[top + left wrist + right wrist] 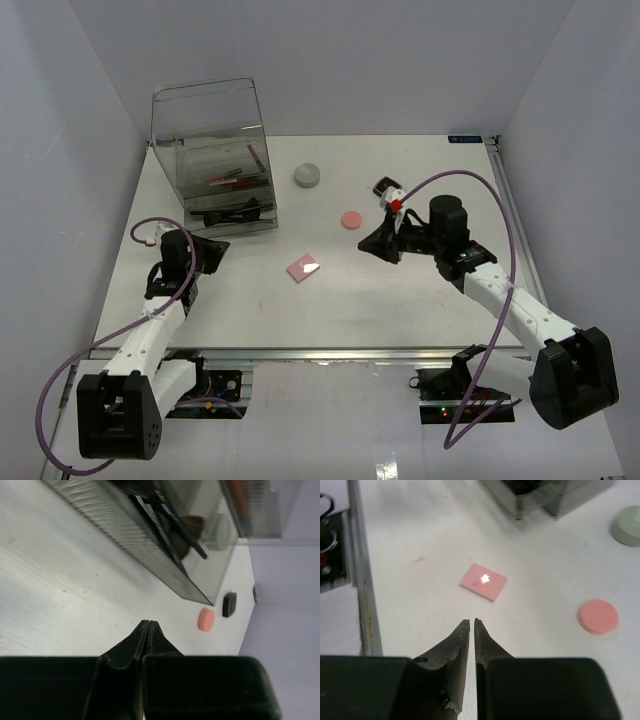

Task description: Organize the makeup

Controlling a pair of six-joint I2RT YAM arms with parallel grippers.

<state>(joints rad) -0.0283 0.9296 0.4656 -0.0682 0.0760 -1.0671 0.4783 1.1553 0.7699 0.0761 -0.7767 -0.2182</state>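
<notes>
The pink square compact (483,581) was judged the piece in hand, since the right tool (471,624) was pointed at it. It lay flat on the desk (420,300), in front of the drawer box (215,155) and somewhat to its right. Both tools were seen closed and empty: the right with only a hairline slit between its jaws, the left tool (149,625) pressed fully together just in front of the box. For a clean pick, the right jaws would need to be opened wider than the compact and set low across two opposite edges, as so thin a piece is likely to slide. The grey round jar (307,176), pink disc (351,219) and black square compact (385,187), all to the right of the box, were shown together from above and by the left wrist camera. The brushes (187,532) inside the box were seen closest by the left wrist camera.
</notes>
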